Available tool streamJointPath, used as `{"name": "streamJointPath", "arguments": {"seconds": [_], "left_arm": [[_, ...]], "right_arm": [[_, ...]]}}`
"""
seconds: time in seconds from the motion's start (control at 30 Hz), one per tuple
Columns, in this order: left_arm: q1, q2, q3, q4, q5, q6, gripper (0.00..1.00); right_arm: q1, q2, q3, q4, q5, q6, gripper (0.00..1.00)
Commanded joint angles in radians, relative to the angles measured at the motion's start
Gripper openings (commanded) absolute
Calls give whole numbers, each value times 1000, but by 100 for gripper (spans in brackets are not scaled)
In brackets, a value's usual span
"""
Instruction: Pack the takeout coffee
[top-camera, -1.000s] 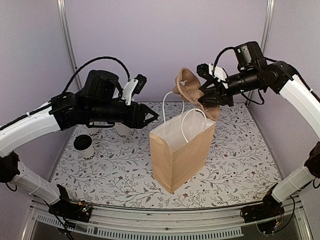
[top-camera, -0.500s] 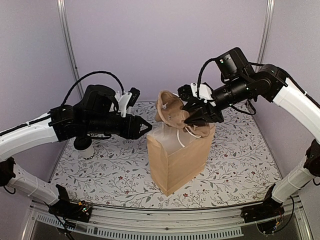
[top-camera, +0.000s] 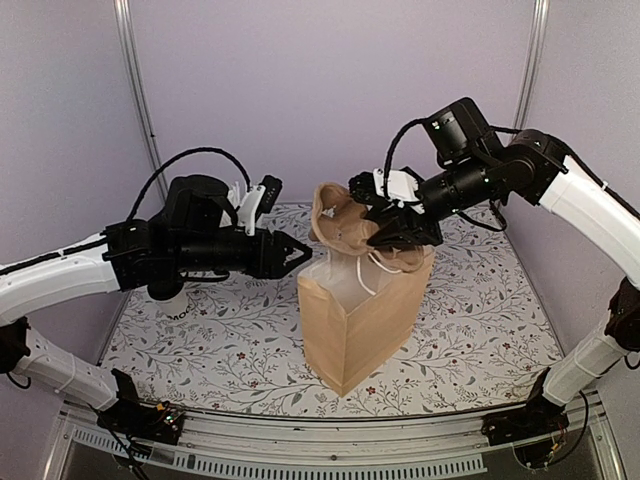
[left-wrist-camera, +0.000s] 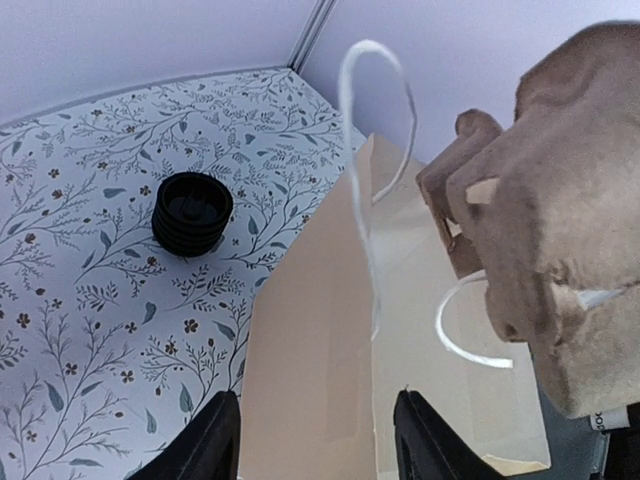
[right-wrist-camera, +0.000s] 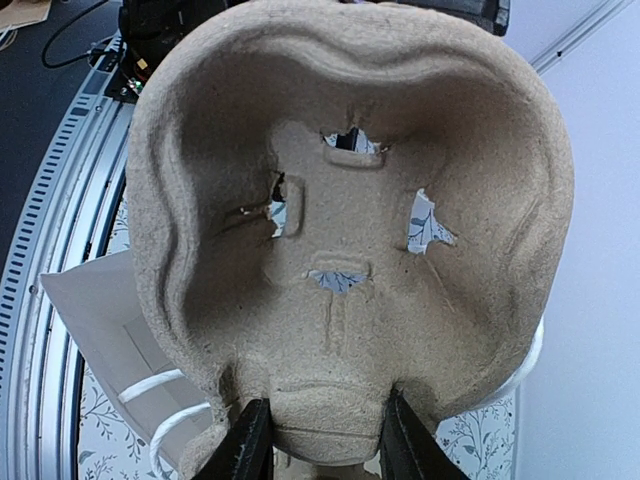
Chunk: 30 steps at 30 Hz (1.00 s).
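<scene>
Right gripper (top-camera: 380, 230) pinches the cup tray (top-camera: 338, 212) above the paper bag (top-camera: 360, 325). Left gripper (top-camera: 296, 253) open, empty, just left.

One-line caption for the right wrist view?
Right tool grips a moulded pulp cup carrier by its middle above the paper bag.
</scene>
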Motion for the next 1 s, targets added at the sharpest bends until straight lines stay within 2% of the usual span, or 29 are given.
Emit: {"name": "streamJointPath", "arguments": {"seconds": [0.0,0.17,0.23,0.33,0.7,0.97], "left_arm": [[-43,-50,-32,165,-4,49,55],[-79,-102,-106,334,20,111,50],[-95,-104,-149,418,27,110,45],[-122,-88,-211,548,23,95,45],[-182,104,-106,574,-91,127,67],[-197,195,-38,581,-74,158,69]], "right_arm": [[5,-29,40,60,59,51,35],[3,-36,38,70,89,60,35],[2,-38,27,78,94,66,35],[1,-41,21,91,97,77,35],[-17,-59,18,101,103,93,35],[-27,-68,7,104,105,98,35]]}}
